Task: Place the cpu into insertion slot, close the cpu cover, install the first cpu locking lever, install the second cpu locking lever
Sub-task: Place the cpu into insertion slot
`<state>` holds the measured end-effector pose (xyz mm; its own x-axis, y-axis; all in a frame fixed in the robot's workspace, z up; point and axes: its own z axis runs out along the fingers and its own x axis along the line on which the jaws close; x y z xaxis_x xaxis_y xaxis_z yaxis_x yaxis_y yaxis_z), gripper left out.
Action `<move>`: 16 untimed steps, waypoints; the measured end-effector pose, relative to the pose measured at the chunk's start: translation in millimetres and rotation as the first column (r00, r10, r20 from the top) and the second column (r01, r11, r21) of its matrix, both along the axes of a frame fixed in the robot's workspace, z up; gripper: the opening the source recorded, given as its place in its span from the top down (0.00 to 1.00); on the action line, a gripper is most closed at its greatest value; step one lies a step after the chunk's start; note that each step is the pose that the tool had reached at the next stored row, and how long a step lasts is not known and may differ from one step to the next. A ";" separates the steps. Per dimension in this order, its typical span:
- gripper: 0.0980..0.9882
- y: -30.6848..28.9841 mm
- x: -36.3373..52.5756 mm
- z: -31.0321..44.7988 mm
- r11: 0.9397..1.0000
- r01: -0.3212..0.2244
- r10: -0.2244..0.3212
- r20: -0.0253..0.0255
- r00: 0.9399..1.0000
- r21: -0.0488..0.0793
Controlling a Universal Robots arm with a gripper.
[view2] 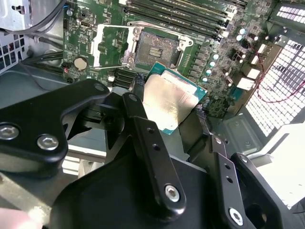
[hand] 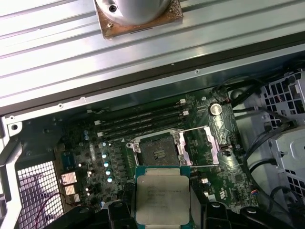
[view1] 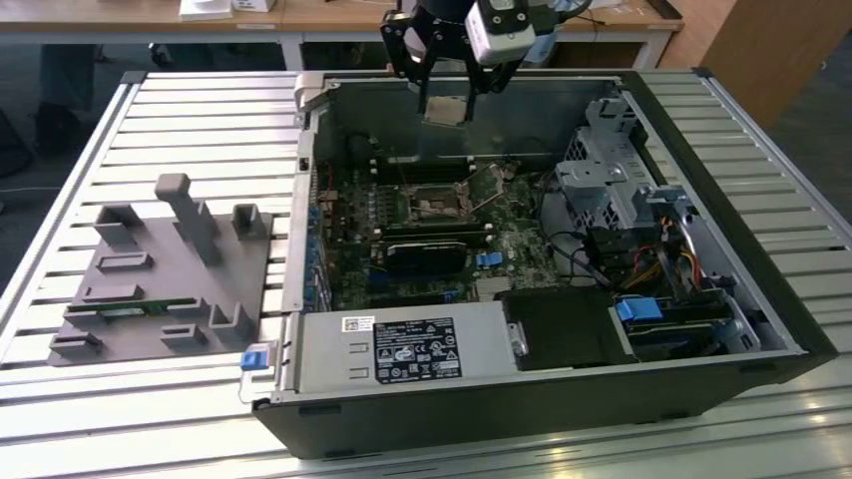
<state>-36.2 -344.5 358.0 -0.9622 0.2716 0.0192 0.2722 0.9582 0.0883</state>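
Now, fixture point(view1: 160, 269): a grey moulded block of posts and pockets lies on the slatted metal table point(view1: 80, 150) at the exterior view's left, just beside the case.
Computer case point(view1: 533, 419): a black tower on its side with the panel off and the interior exposed. A silver power supply point(view1: 399, 351) runs along its near edge.
Motherboard point(view1: 399, 230): a green board flat on the case floor, with rows of memory slots point(view2: 190, 16) alongside the socket.
Gripper point(view1: 446, 108): black and two-fingered, it hangs over the far side of the case in the exterior view. Its fingers point(view2: 138, 95) are set wide apart, pinching opposite edges of the chip.
Cpu point(view1: 446, 112) point(view2: 171, 102) point(hand: 162, 200): held level in the air between the fingers, its silvery top faces the wrist cameras. It is above the board and clear of the socket.
Insertion slot point(view1: 436, 208) point(view2: 155, 50) point(hand: 159, 152): a square socket at mid-board, its dark centre bare and nothing seated in it.
Cpu cover point(view2: 112, 45) point(hand: 205, 145): a silver frame swung open, lying just beside the slot.
Drive cage point(view1: 600, 175): grey perforated metal at the exterior view's right, with cables trailing below it.
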 end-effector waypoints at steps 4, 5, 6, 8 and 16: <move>0.50 0.0 0.0 -0.1 1.000 0.009 -0.009 0.000 1.000 0.000; 0.50 0.0 0.0 -0.1 1.000 0.012 -0.012 0.000 1.000 0.000; 0.50 0.0 0.0 -0.1 1.000 0.014 -0.014 0.000 1.000 0.000; 0.50 0.0 0.0 -0.1 1.000 0.018 -0.018 0.000 1.000 0.000; 0.50 0.0 0.0 -0.2 0.999 0.032 -0.032 0.000 0.999 0.000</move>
